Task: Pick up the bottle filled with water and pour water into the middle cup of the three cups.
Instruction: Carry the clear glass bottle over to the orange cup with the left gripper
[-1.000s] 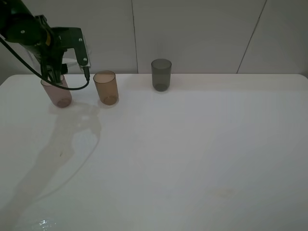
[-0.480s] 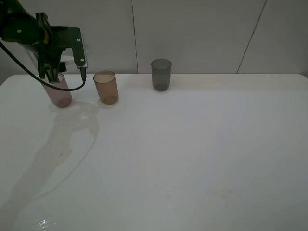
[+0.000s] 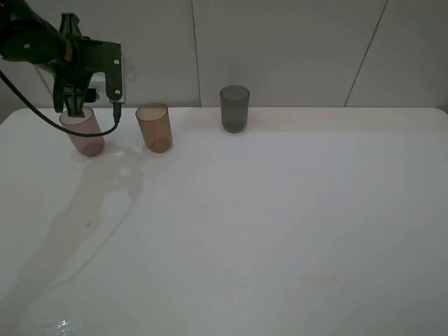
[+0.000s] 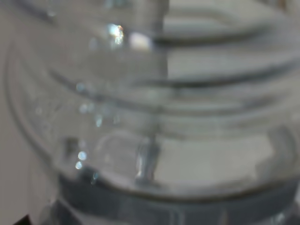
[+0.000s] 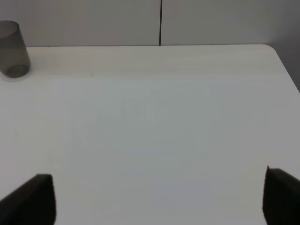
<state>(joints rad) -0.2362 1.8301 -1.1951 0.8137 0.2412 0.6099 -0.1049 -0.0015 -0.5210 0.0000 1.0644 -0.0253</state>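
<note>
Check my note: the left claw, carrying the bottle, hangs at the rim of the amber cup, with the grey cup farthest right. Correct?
Not quite. The exterior high view shows the left claw at the rim of the pinkish-mauve cup, not the amber cup. It does carry the bottle, and the grey cup is farthest right.

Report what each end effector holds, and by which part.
Left end effector holds the bottle; the exact grip place cannot be told. Right end effector is open and holds nothing.
</note>
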